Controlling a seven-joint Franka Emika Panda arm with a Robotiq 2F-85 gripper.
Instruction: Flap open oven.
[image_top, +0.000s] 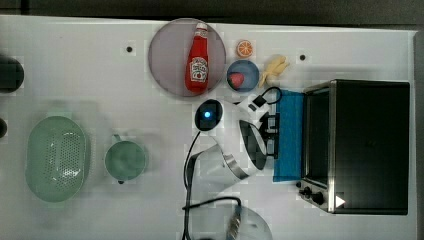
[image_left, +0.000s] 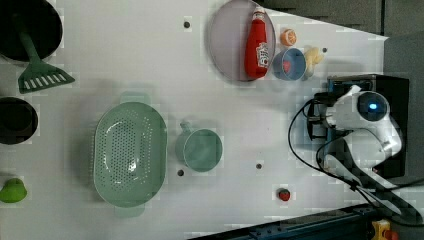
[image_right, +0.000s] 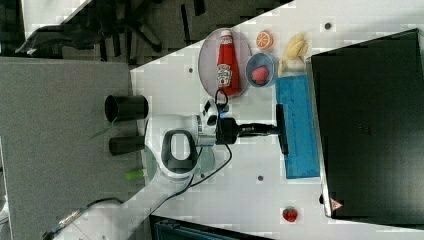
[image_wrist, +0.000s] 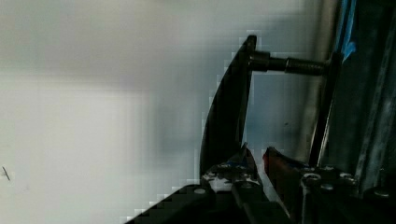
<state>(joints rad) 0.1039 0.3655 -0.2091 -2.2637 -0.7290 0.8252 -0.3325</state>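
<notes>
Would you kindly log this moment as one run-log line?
oven | door flapped down, flat | pincer at door handle | grip unclear

Top view looks straight down on the table (image_top: 75, 65); left and right views look down obliquely from farther off. All share the oven (image_top: 367, 145). Wrist cam sits close behind gripper (image_wrist: 254, 161).

Matt black oven (image_top: 370, 145) with brushed metal frame, blue-tinted glass door (image_top: 290, 135), glossy plastic ketchup bottle (image_top: 198, 62)
</notes>
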